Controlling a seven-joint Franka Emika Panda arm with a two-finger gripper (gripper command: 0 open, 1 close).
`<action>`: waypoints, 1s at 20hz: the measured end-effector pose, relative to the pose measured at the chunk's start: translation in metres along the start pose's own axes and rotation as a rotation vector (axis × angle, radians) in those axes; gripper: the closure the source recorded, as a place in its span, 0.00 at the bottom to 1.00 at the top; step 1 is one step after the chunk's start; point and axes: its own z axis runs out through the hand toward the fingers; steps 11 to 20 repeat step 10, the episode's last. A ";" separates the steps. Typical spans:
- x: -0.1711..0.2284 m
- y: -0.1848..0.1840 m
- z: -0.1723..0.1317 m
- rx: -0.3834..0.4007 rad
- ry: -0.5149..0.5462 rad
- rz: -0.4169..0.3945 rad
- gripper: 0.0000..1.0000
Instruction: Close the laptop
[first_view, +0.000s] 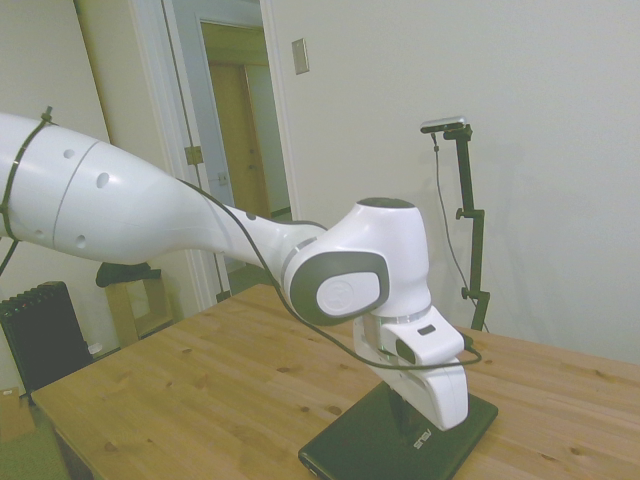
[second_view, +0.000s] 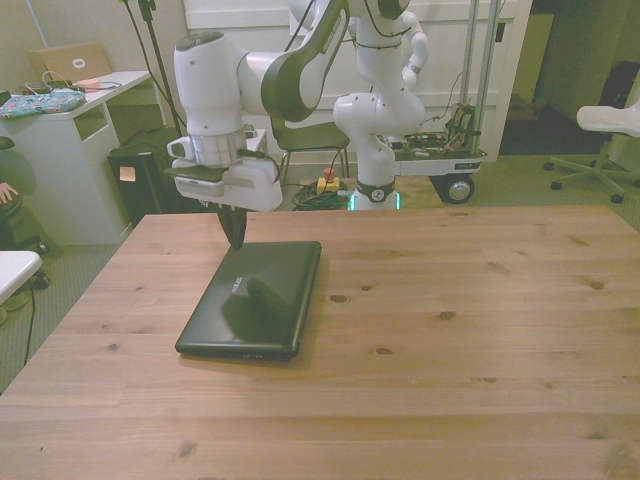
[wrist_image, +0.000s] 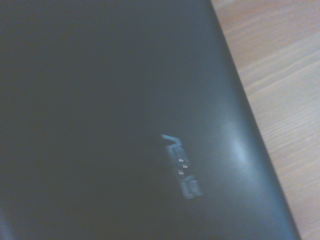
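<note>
The gripper (second_view: 236, 238) points straight down, its dark fingers drawn together into 1 narrow tip with nothing held between them. In the front view this tip seems to meet the far edge of the laptop (second_view: 255, 297), near the corner on the front view's left; whether it presses on the lid, merely touches it or stays clear of it cannot be told. In the side view the fingers show below the white wrist housing (first_view: 425, 375), which hangs low over the lid.

The laptop lies flat on the wooden table (second_view: 450, 330) with its lid fully down on the base, so that only the glossy black lid (first_view: 385, 445) shows. It sits toward the front view's left half of the table, set at a slight angle to the table's edges. A small white logo (second_view: 236, 285) marks the lid near the gripper. The wrist view, somewhat out of focus, is filled by the dark lid (wrist_image: 100, 100), with the pale logo (wrist_image: 181, 166) and a strip of bare table (wrist_image: 280, 75) beside 1 edge.

The white arm (first_view: 150, 215) reaches in from the side view's left. Behind the table stand a white desk (second_view: 70, 130) and a wheeled cart (second_view: 440, 165).
</note>
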 end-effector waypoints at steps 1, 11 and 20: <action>-0.012 -0.008 -0.013 0.013 -0.002 -0.025 1.00; -0.142 -0.088 -0.078 0.095 -0.003 -0.175 1.00; -0.142 -0.088 -0.078 0.095 -0.003 -0.175 1.00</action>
